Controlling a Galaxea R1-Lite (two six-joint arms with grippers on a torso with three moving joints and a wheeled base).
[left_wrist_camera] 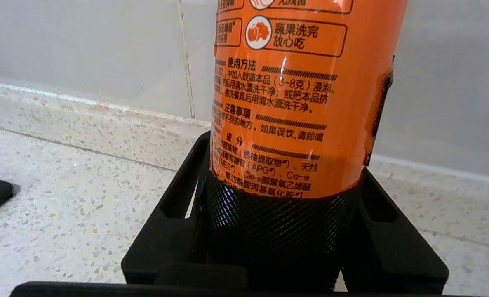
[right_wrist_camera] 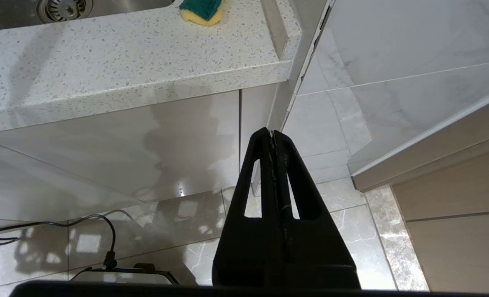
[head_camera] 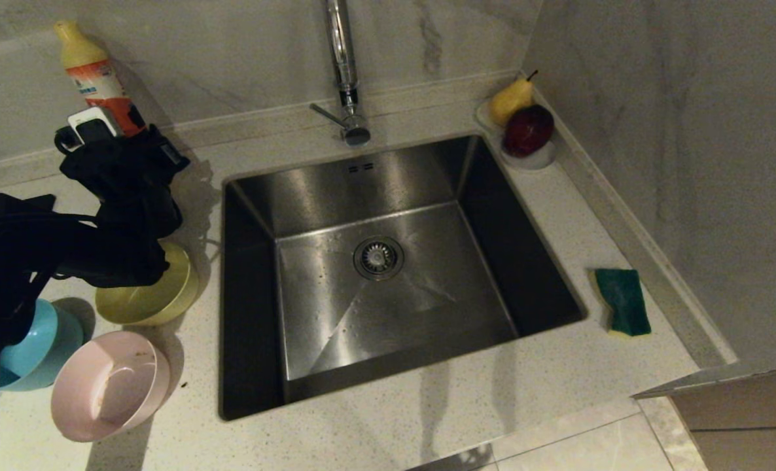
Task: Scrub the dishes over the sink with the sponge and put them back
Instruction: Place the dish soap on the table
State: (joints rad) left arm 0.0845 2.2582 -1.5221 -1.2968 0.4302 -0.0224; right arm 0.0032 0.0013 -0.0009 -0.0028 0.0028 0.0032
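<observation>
At the back left of the counter my left gripper (head_camera: 110,140) (left_wrist_camera: 285,165) is shut on the lower part of an orange dish-soap bottle (head_camera: 93,72) (left_wrist_camera: 294,95), which leans a little. Left of the sink (head_camera: 388,261) sit the dishes: a yellow bowl (head_camera: 159,294), a light blue bowl (head_camera: 35,347) and a pale pink bowl (head_camera: 110,386) with brown smears. The green and yellow sponge (head_camera: 623,301) (right_wrist_camera: 201,9) lies on the counter right of the sink. My right gripper (right_wrist_camera: 271,134) hangs shut and empty out past the counter's front edge, out of the head view.
A chrome tap (head_camera: 343,65) rises behind the sink. A white dish (head_camera: 532,160) with a pear and a red apple stands in the back right corner. A wall runs along the right side. A cable (right_wrist_camera: 63,227) lies on the floor.
</observation>
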